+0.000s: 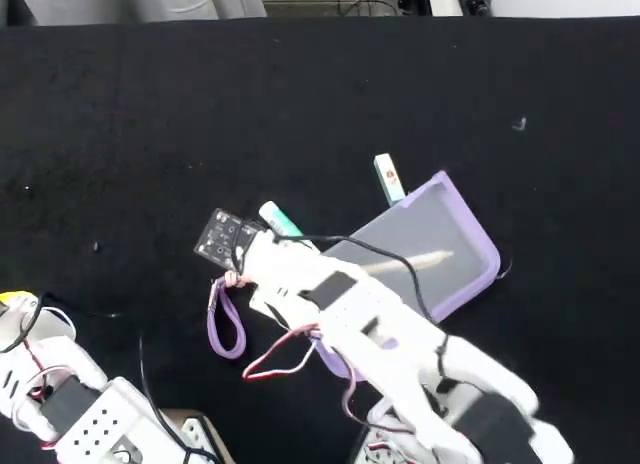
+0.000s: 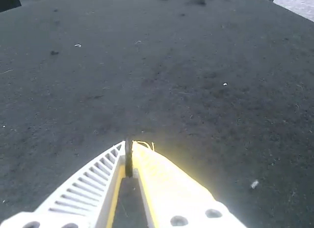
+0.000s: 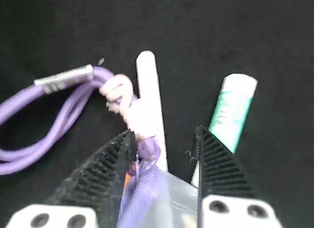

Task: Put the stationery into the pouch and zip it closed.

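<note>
High view: pouch [image 1: 450, 224] lies flat at mid tabletop [image 1: 120, 124], slanting from near left to far right.
Pouch look: purple trim and a clear face with a pale pen [image 1: 410, 262] showing inside. It looks soft and limp. Its purple strap [image 1: 225, 324] is looped on the tabletop off the left end.
Right fingers: right gripper [image 3: 163, 133] is spread, straddling the pouch's left end and pinching nothing.
Mouth: white stick [image 3: 149, 95] juts out between the fingers, apparently only part way in, with the strap's knot just beside it.
Loose stationery: green tube [image 3: 231, 110] lies outside the pouch, just beside one finger. A second tube [image 1: 388, 177] lies just beyond the pouch's far edge.
Left fingers: left gripper [image 2: 128, 156] is pressed together and empty, over bare tabletop at near left, well apart from the pouch.
Risk, zip: closing now would likely jam on the protruding stick and shut both tubes out.
Risk, slide: nothing pins the pouch, so a push on the stick may shove the pouch instead.
Risk, snag: closing here could catch the knot or strap rather than the stick.
</note>
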Robot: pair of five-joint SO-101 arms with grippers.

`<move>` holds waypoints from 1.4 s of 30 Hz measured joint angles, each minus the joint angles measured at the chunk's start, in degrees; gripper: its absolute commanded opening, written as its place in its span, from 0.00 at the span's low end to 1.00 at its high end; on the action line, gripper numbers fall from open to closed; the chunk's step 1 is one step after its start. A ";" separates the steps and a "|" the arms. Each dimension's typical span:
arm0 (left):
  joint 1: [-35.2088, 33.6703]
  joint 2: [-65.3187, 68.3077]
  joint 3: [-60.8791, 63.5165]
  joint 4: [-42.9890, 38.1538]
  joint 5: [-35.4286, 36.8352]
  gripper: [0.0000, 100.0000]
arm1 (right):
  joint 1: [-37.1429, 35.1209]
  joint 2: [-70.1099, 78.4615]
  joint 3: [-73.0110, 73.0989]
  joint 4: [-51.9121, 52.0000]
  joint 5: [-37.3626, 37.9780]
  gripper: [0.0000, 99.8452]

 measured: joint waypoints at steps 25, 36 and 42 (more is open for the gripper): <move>0.00 0.00 0.00 0.88 0.00 0.03 | -0.09 27.96 -22.95 6.59 4.13 0.03; 0.00 0.00 0.00 3.16 0.00 0.03 | 2.90 27.78 -25.58 9.32 4.22 0.01; 0.00 0.00 0.00 3.16 0.00 0.03 | 4.31 17.58 -30.95 16.70 4.22 0.01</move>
